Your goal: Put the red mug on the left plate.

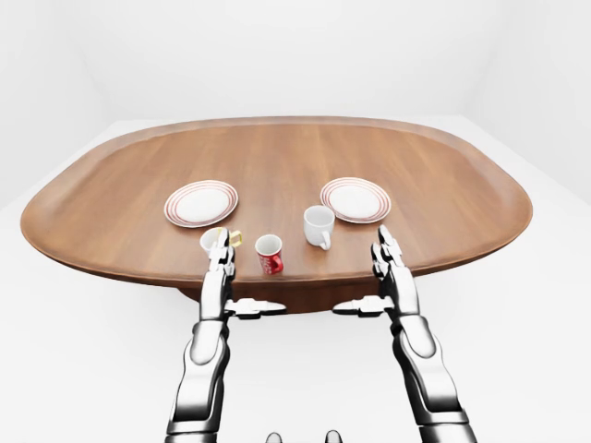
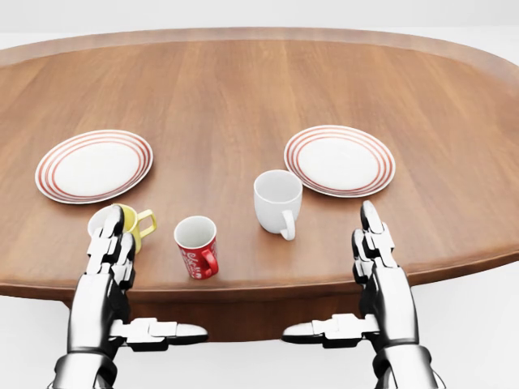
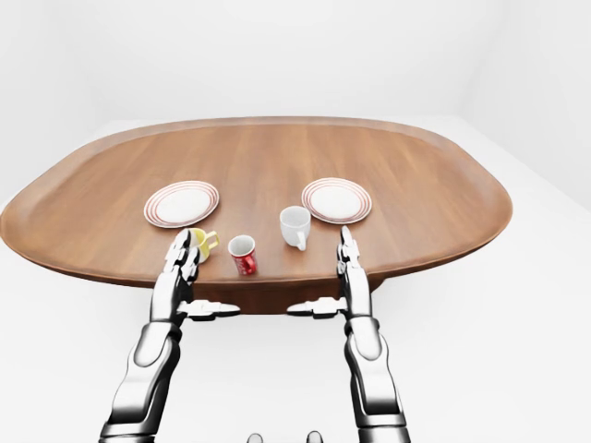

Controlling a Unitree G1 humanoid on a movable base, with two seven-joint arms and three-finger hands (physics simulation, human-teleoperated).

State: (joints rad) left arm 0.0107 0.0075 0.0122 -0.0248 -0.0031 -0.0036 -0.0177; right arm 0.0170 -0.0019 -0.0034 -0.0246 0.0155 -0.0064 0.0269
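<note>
The red mug [image 2: 197, 245] stands upright near the table's bottom edge in the head view, handle turned toward the bottom right. The left plate [image 2: 94, 165], white with red rings, lies above and left of it. My left hand [image 2: 111, 243] is open, fingers stretched flat, to the left of the red mug and overlapping a yellow mug [image 2: 130, 225]. My right hand [image 2: 372, 241] is open too, well to the right of the red mug, holding nothing. Both thumbs point inward below the table edge.
A white mug [image 2: 277, 202] stands right of the red mug. A second red-ringed plate [image 2: 340, 160] lies at the upper right. The oval wooden table [image 1: 277, 157] stretches far beyond the dishes, with white floor all round.
</note>
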